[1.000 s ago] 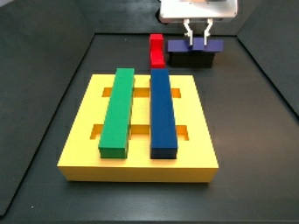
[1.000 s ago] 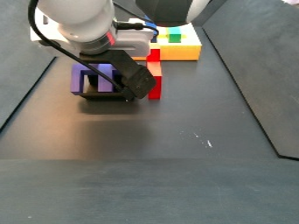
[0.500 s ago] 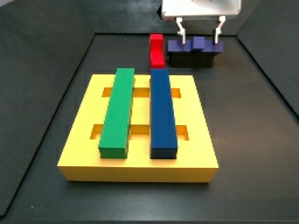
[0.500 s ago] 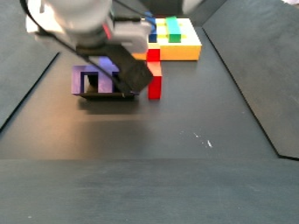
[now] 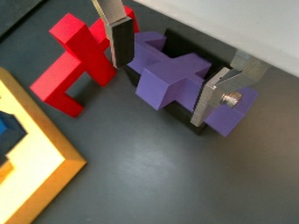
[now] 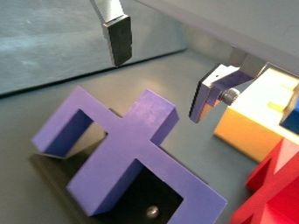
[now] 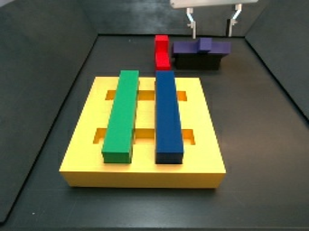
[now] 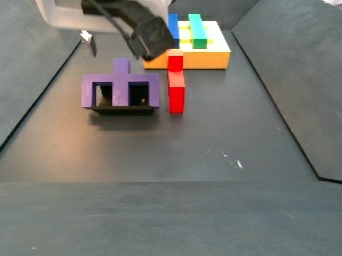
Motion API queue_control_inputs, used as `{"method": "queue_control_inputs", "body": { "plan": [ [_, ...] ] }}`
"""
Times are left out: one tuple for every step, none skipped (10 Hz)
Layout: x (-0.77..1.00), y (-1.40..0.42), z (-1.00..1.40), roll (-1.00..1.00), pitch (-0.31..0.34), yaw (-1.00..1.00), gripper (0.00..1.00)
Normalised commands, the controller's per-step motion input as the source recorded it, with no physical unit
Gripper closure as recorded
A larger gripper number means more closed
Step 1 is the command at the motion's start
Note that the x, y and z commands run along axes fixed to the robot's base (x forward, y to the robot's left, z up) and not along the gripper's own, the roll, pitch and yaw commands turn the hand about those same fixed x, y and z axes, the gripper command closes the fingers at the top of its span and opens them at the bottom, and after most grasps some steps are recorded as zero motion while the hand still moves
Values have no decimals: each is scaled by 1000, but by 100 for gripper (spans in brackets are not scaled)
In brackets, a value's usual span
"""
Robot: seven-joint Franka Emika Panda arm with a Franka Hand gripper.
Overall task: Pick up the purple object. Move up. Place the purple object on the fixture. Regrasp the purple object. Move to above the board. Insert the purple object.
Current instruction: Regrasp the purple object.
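In a side view, my gripper (image 7: 214, 13) hangs at the far edge of the dark floor, above the flat matte purple cross-shaped block (image 7: 200, 45), which lies on the small black L-shaped fixture (image 7: 200, 60). There is open air between my fingers and the block. The small red block (image 7: 162, 51) stands just beside the fixture, and the large yellow square board (image 7: 147, 133) with a green bar (image 7: 122, 115) and a dark-blue bar (image 7: 169, 115) is nearer the camera, well apart.

In a side view, the purple block (image 8: 118, 91) sits on the fixture (image 8: 123, 109), with free floor in front.

In both wrist views, my jaws are wide open and hold nothing; the silver fingers (image 5: 117, 33) (image 6: 117, 33) stand on either side of the block (image 5: 170, 75) (image 6: 126, 151), not touching it.
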Motion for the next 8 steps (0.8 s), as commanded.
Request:
{"method": "queue_control_inputs", "body": {
  "plan": [
    [0,0,0,1000,-69,251,0],
    [0,0,3,1000,-26,269,0],
    [-20,-6,23,1000,-46,277,0],
    [-77,-71,46,1000,-80,274,0],
    [-74,-94,0,1000,-100,249,0],
    [-60,-66,9,1000,-83,251,0],
    [-40,-51,11,1000,-74,249,0],
    [-46,-57,0,1000,-103,234,0]
  ]
}}
